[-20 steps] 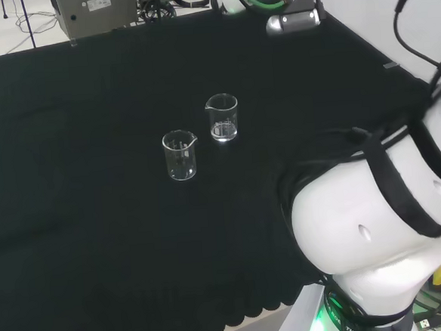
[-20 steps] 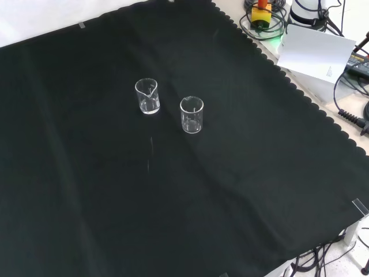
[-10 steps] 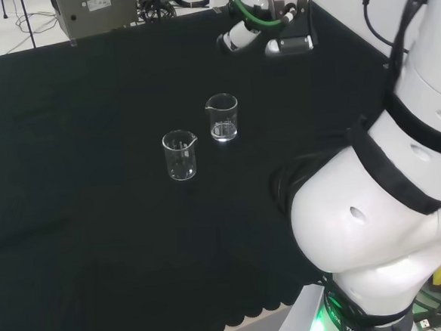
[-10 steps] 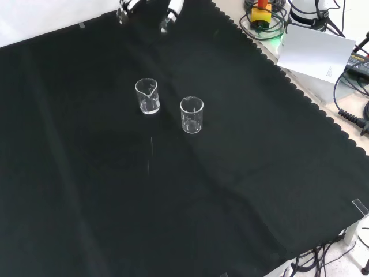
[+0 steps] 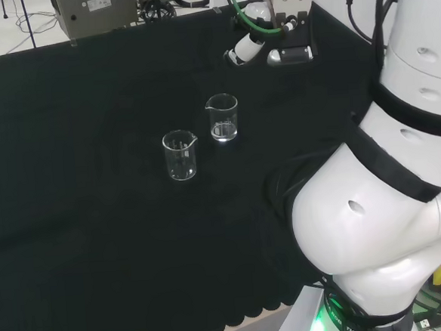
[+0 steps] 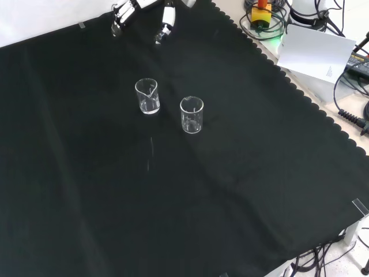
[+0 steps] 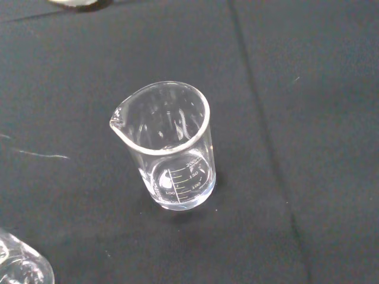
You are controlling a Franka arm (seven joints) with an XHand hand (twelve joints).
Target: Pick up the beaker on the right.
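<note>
Two beakers stand upright on the cloth (image 5: 73, 221). Hand (image 6: 141, 12), fingers spread and empty, hovers well short of the right beaker (image 5: 222, 117). Approach step; next, descend and straddle it.

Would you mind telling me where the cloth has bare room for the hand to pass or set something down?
The black cloth lies bare on every side of the two clear glass beakers. The narrow gap between them is the one tight spot. The black and white hand hovers over open cloth at the front view's top.
</note>
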